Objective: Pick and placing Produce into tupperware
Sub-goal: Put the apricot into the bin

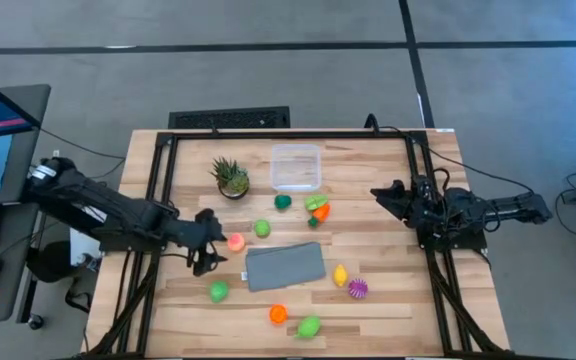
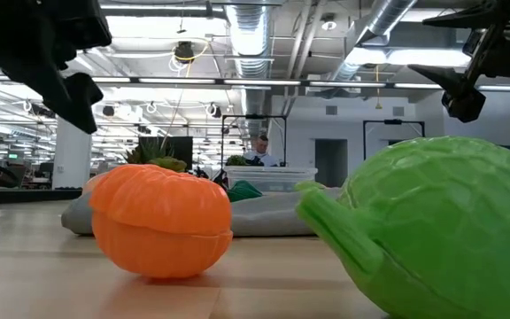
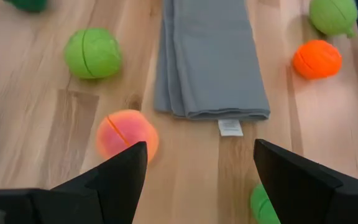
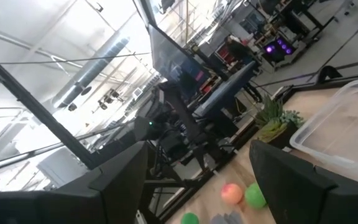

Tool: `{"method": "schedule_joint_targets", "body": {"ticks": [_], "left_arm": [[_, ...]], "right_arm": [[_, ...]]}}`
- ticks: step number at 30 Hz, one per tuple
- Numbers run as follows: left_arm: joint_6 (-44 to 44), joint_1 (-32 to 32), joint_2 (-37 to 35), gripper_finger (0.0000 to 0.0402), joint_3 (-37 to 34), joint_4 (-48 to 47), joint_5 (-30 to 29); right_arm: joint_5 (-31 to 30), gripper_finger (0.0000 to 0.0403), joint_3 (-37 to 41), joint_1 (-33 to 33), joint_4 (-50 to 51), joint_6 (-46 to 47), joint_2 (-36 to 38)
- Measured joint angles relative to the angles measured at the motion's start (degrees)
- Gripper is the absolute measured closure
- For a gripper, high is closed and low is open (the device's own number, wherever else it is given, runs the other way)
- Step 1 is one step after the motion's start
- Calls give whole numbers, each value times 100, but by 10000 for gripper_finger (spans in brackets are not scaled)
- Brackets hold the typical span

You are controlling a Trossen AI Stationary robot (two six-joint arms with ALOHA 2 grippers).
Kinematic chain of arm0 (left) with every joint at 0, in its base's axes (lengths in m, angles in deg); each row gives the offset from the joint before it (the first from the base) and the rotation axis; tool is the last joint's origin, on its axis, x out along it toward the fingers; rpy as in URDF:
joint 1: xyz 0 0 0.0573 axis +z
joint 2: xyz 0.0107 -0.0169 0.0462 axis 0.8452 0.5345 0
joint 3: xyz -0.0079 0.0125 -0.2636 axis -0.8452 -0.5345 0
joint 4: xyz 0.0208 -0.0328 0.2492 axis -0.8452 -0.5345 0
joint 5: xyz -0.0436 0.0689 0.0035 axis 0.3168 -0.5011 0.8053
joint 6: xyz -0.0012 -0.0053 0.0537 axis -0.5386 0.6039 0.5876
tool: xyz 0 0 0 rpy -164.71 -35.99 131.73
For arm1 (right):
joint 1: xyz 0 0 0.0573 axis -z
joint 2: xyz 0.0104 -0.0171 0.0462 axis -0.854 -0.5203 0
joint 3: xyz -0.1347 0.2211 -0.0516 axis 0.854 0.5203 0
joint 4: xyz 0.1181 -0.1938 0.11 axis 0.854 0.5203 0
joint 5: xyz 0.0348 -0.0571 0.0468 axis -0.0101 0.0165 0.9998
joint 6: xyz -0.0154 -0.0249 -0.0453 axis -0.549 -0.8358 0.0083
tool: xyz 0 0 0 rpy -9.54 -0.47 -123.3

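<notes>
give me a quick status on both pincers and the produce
Left pincer open, empty, beside pink fruit. Right pincer open, waiting by table's right edge. Tupperware empty; produce loose on table. Grey cloth lies nearby, not blocking.

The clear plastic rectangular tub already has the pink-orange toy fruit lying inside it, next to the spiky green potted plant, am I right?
Not quite. The clear plastic rectangular tub does sit beside the spiky green potted plant, but it holds nothing. The high view shows the pink-orange toy fruit on the wooden table, by the left hand.
</notes>
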Motion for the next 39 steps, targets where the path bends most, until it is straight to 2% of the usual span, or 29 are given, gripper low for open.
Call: {"method": "schedule_joint_targets", "body": {"ticks": [5, 9, 12, 16, 23, 32, 35, 39], "left_arm": [[-436, 9, 83, 118, 26, -45, -258], [-1527, 45, 83, 118, 29, -219, -420], [-2478, 255, 148, 118, 29, -401, 44], [-3206, 404, 204, 118, 29, 117, 534], [-3164, 470, 201, 118, 30, 658, -63], [-3043, 670, 198, 118, 46, 669, 125], [-3017, 678, 201, 118, 297, 169, -278], [-3006, 682, 322, 118, 840, -956, -665]], "right_arm": [[0, 97, 0, 47, 1, -46, 0], [0, 97, 0, 61, 2, -50, 0], [0, 97, 0, 61, 4, -59, 0], [0, 97, 0, 61, 2, -142, 0], [5, 97, 0, 61, -56, -196, 0], [20, 97, 0, 15, -166, -196, 1], [20, 97, 0, 19, -166, -196, 2], [0, 97, 0, 19, -166, -196, 2]]}}
